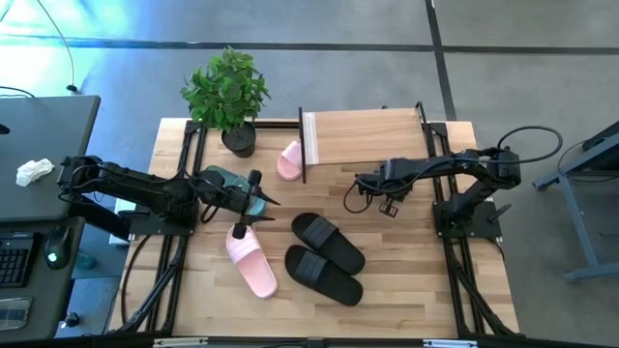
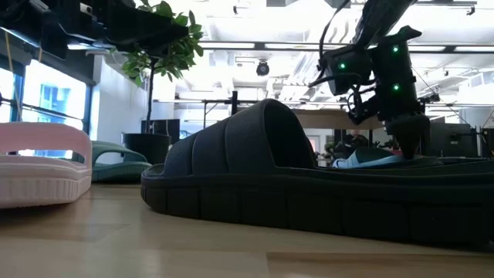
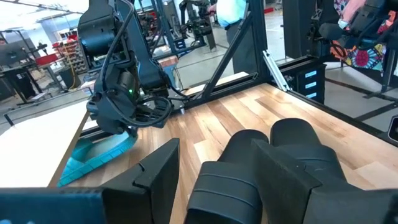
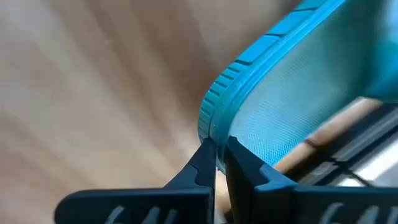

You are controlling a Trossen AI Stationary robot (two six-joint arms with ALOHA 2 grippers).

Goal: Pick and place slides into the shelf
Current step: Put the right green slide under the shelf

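Beside the shelf, my right tool is shut on nothing at a teal slide's rim; left tool part open.

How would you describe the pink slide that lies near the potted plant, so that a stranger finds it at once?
Find the potted plant, then the wooden shelf to its right. The pale pink slide lies between them, at the shelf's left end. The other pink slide lies nearer the front, beside two black slides.
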